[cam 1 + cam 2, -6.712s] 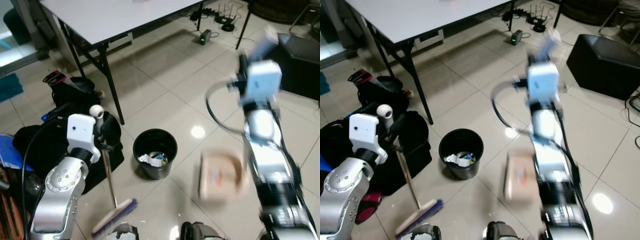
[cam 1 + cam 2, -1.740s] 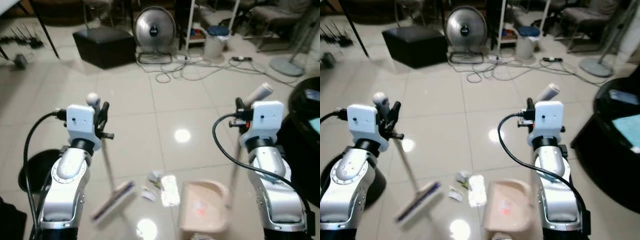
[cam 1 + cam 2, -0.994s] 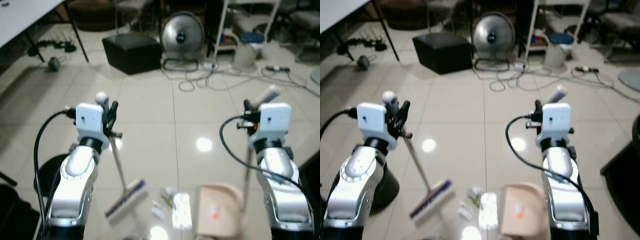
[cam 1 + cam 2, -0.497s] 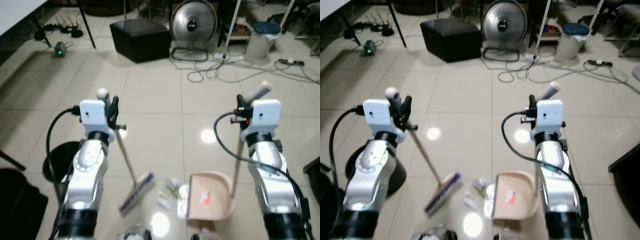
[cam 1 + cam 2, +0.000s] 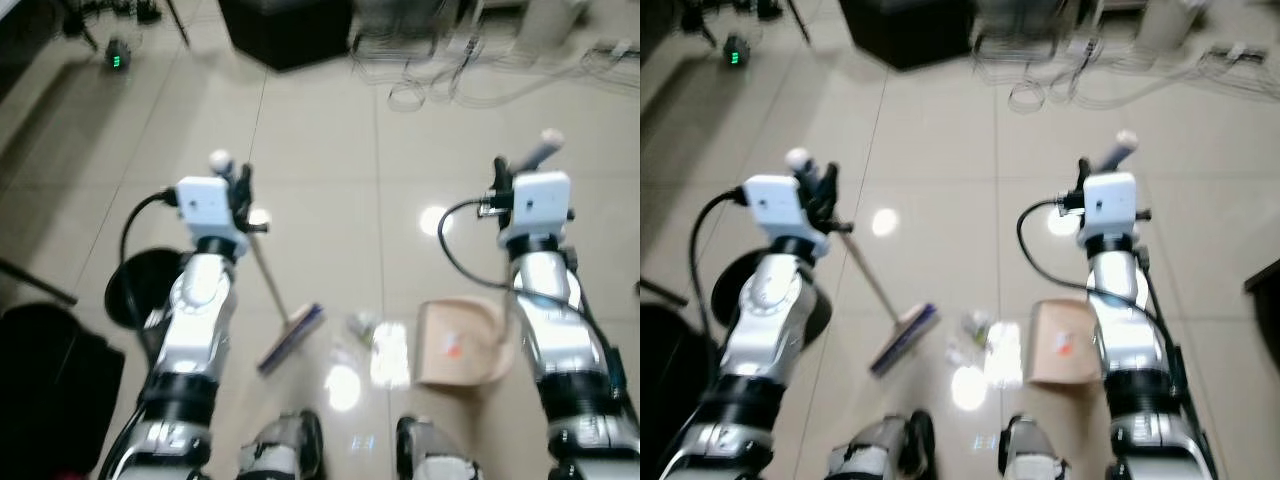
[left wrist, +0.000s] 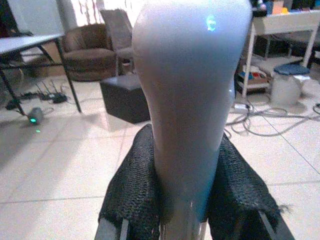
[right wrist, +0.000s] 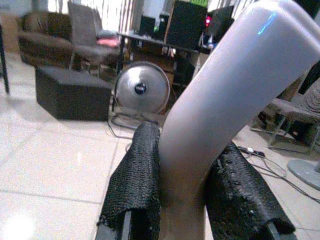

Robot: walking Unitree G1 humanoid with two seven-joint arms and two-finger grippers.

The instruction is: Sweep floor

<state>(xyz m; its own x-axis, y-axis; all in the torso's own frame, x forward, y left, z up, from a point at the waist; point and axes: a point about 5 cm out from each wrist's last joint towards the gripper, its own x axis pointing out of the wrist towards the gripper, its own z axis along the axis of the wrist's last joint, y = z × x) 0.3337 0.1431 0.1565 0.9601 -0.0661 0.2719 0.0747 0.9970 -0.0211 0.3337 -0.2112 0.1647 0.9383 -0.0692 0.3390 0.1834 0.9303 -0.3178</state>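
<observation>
From the head, the left gripper (image 5: 240,190) grips the broom (image 5: 290,338) left of the litter (image 5: 385,345); the dustpan (image 5: 458,343) sits right. In wrist views, the right gripper (image 7: 187,187) clamps the dustpan handle (image 7: 220,100).

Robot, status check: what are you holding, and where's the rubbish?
Left gripper shut on broom handle. Right gripper shut on beige dustpan. White paper scraps between them, nothing blocking.

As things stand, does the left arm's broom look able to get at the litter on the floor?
Probably yes. The left pincer is shut on the broom, whose head rests on bare tile just left of the litter, with the dustpan on the far side.
</observation>
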